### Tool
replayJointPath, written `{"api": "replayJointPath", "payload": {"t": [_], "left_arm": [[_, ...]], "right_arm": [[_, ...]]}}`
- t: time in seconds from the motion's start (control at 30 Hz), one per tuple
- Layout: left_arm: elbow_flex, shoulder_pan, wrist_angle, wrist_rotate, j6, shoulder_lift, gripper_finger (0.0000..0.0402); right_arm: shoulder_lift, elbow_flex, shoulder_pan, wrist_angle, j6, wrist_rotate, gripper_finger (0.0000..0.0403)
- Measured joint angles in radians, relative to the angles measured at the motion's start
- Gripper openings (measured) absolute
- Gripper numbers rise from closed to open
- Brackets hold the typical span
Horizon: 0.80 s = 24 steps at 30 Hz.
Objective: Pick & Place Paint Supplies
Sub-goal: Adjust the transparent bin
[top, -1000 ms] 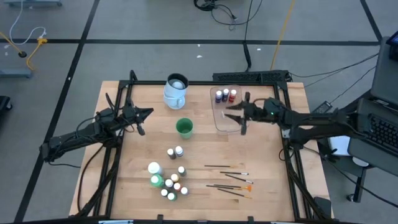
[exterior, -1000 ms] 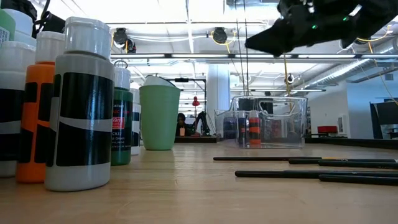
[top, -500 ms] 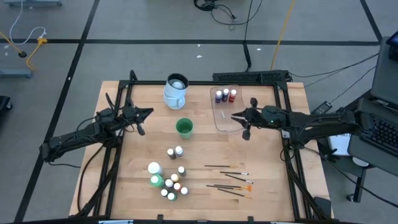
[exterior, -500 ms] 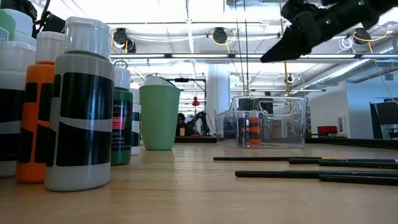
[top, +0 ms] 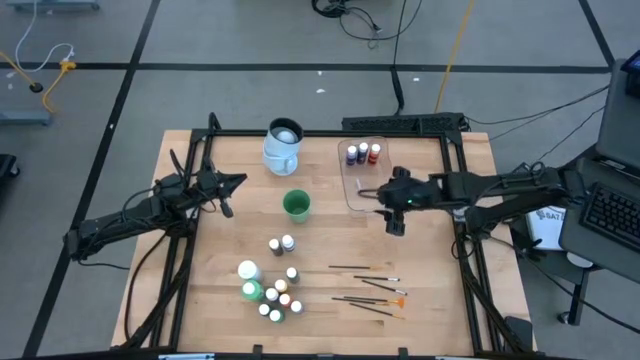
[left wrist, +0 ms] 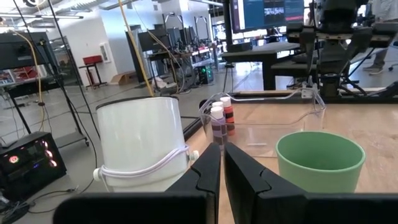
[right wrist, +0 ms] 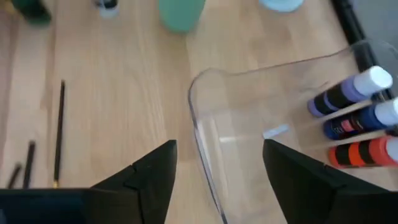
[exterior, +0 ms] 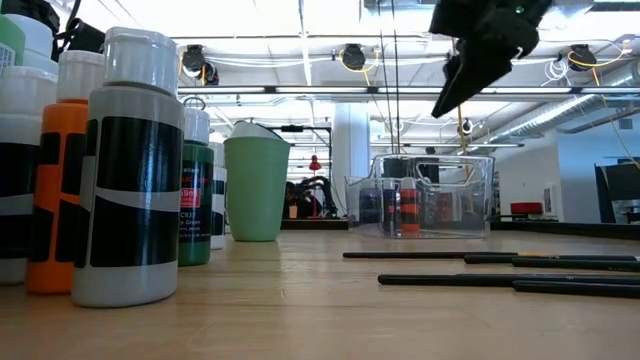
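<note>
Right gripper (top: 385, 205) above the clear rectangular plastic tub (right wrist: 261, 146), fingers apart and empty.
Three small paint bottles (right wrist: 357, 121) stand in the tub beyond its fingers; the left gripper's (left wrist: 222, 163) fingers rest together.

Paint supplies on the tabletop

Three small bottles (top: 361, 153), purple, blue and red, stand in a row inside the tub (top: 352, 196) near the far edge. More bottles (top: 272, 293) stand in a cluster near the front edge. Thin brushes (top: 368, 285) lie flat to their right.
</note>
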Motion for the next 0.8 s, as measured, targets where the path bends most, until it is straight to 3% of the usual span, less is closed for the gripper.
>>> {"api": "replayJointPath", "payload": {"t": [0.23, 0.57, 0.8], "left_arm": [[0.000, 0.000, 0.000, -0.001, -0.001, 0.000, 0.0026], [0.000, 0.000, -0.008, -0.001, 0.000, 0.000, 0.0026], [0.000, 0.000, -0.008, -0.001, -0.002, 0.000, 0.0026]], "right_arm": [[0.135, 0.079, -0.051, -0.182, -0.004, -0.031, 0.0228], [0.221, 0.072, -0.070, -0.172, -0.055, -0.053, 0.0225], [0.307, 0.053, -0.069, -0.137, -0.023, -0.057, 0.0186]]}}
